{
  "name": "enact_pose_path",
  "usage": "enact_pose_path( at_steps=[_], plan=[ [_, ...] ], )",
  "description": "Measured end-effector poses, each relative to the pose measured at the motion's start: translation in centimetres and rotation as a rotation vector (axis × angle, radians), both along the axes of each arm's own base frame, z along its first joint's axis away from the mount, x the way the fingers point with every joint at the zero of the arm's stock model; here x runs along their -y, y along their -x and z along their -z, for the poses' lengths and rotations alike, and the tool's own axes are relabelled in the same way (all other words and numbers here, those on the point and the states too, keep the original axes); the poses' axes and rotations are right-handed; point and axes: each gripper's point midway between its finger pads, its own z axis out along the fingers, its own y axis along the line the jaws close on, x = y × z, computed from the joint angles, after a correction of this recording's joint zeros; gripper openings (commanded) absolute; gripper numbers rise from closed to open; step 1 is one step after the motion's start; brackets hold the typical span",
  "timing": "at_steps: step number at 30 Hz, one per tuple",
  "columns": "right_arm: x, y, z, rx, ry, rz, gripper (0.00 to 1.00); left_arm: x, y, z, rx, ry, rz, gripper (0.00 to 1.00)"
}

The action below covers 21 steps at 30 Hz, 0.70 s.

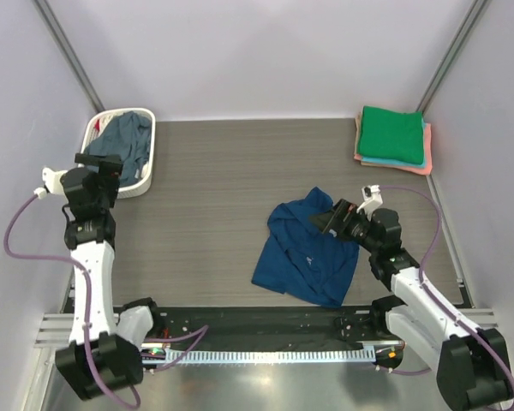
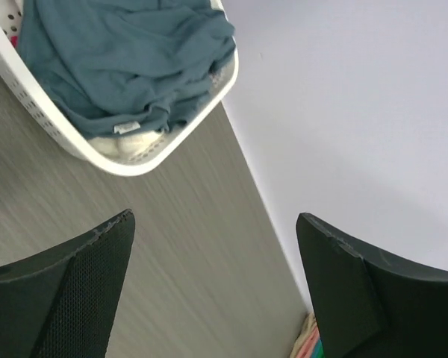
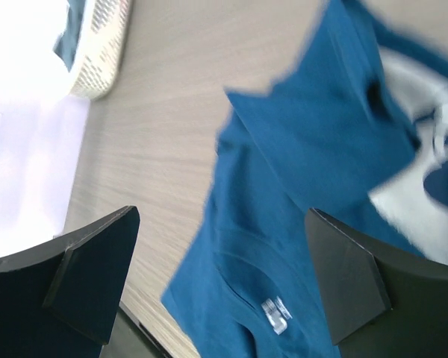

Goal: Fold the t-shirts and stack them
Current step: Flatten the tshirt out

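A dark blue t-shirt (image 1: 307, 250) with a white print lies crumpled and unfolded on the table, right of centre. My right gripper (image 1: 330, 219) hovers open over its upper right part. In the right wrist view the shirt (image 3: 299, 171) fills the space below the open gripper (image 3: 222, 213), collar label showing. A slate grey-blue t-shirt (image 1: 125, 140) lies bunched in the basket. My left gripper (image 1: 101, 168) stands open just in front of the basket, nothing between its fingers (image 2: 97, 268). A folded stack with a green t-shirt (image 1: 392, 132) on top, teal and coral beneath, sits at the far right corner.
The white slotted basket (image 1: 149, 168) stands at the far left corner, its rim (image 2: 134, 165) near the left gripper. Grey walls close off the table's back and sides. A black rail with a ruler runs along the near edge (image 1: 274, 353).
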Motion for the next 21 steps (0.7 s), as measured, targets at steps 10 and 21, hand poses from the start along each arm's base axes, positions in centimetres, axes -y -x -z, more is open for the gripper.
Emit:
enact_pose_path(
  at_steps=[10,21],
  plan=[
    [2.0,-3.9,-5.5,-0.044,0.167,0.111,0.81,10.9,6.2,7.0,-0.182,-0.141,0.431,0.81],
    [-4.5,2.8,2.4,-0.321,0.466,-0.109,0.85,22.2,10.0,16.0,-0.421,-0.199,0.861,0.78]
  ],
)
